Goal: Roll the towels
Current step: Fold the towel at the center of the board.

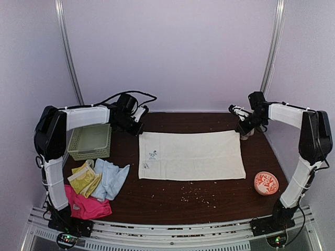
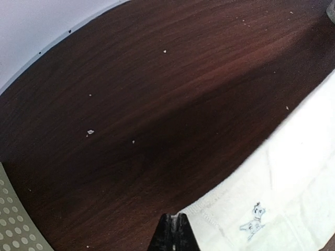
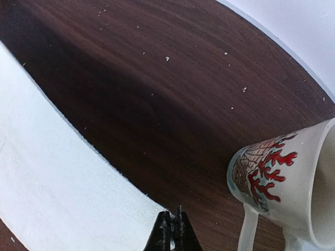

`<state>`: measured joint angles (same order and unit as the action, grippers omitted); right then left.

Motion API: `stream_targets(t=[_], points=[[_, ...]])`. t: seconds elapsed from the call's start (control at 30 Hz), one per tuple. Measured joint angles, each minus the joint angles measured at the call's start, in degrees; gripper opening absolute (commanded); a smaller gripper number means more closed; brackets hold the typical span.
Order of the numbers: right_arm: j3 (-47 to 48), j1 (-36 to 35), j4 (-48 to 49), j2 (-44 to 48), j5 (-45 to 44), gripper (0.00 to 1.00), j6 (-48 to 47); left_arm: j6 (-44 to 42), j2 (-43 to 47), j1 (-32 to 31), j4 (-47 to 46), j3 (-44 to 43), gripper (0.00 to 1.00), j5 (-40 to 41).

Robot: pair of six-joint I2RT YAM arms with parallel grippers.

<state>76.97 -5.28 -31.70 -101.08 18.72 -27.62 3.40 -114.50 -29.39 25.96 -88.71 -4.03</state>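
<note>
On the dark table [image 1: 199,209], the cream towel [image 1: 191,155] is spread out square in the middle, its far edge held up by both grippers, long edges running left-right. It is prob. spread this way so it can be rolled evenly from one edge. No fold or roll is seen in it yet, so the task is judged to be at its start.

At the left, the green basket [image 1: 90,141] is set clear of the cloth. In front of it three more towels are heaped: the blue towel [image 1: 110,179], the yellow towel [image 1: 84,179] and the pink towel [image 1: 86,206]. They are prob. parked there to wait their turn w/o crowding the work area.

The left gripper [image 2: 175,232] is placed at the cream towel's far left corner and the right gripper [image 3: 172,232] at its far right corner. Both are closed tight, tips at the hem. Cloth is caught btwn the tips. The matched placement suggests the far edge is meant to be worked by both arms at once.

A mug [image 3: 282,178] w/ a red pattern is seen just beside the right gripper, apart from the towel. A red dish [image 1: 266,183] is set near the towel's near right corner.
</note>
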Motion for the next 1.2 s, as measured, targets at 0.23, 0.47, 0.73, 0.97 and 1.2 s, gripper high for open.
stream_targets(t=[0.23, 0.47, 0.73, 0.97, 1.2], points=[[-0.7, 0.0, 3.8, -2.8, -1.8, 0.00, 2.6, 0.2, -0.2, 0.2, -2.3, 3.2, 0.00, 2.1], [-1.2, 0.0, 4.6, -2.8, -1.9, 0.00, 2.6, -0.3, -0.1, 0.1, -3.8, 4.9, 0.00, 2.8], [-1.3, 0.0, 4.3, -2.8, -1.1, 0.00, 2.3, -1.5, 1.0, 0.1, -4.1, 5.1, 0.00, 0.9], [-8.6, 0.1, 4.4, -0.7, 2.1, 0.00, 2.0, -1.5, 3.5, 0.2, -3.5, 8.9, 0.00, -6.2], [-14.9, 0.2, 3.9, 3.8, 3.3, 0.00, 1.4, -1.5, 4.2, 0.2, -2.0, 12.5, 0.00, -11.2]])
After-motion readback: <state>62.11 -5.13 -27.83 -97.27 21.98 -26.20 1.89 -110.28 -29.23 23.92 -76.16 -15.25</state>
